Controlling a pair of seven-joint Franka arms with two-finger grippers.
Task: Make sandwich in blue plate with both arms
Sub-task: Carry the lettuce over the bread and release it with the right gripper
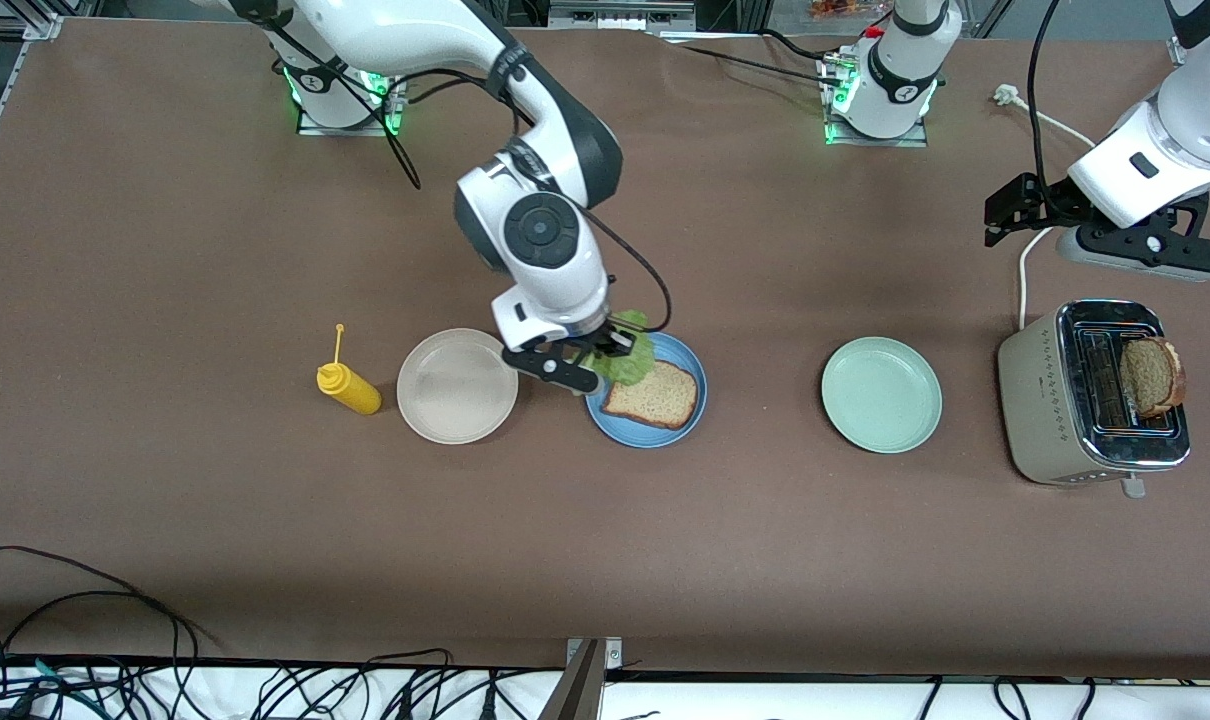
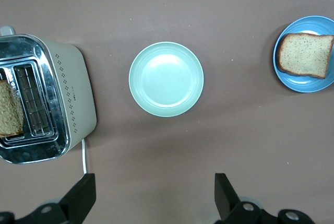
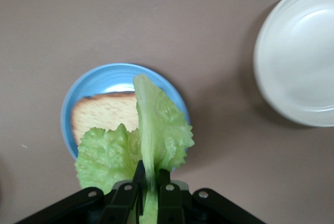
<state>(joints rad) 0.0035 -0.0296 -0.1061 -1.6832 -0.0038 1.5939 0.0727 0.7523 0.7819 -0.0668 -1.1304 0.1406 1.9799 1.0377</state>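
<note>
Front view: brown matte table (image 1: 215, 250) noted; round blue plate (image 1: 687, 422) with brown bread slice (image 1: 655, 395) seen mid-table; right gripper (image 1: 577, 362) over plate.

Left wrist view: left gripper (image 2: 154, 195) spread wide, held over bare table.

Right wrist view: ruffled green lettuce leaf (image 3: 156, 135) pinched over plate.

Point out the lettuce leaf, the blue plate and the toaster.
lettuce leaf (image 3: 162, 125), right wrist view, its ruffled middle.
blue plate (image 1: 645, 435), front view, bare rim nearest the camera.
toaster (image 2: 73, 93), left wrist view, beige side wall.
</note>
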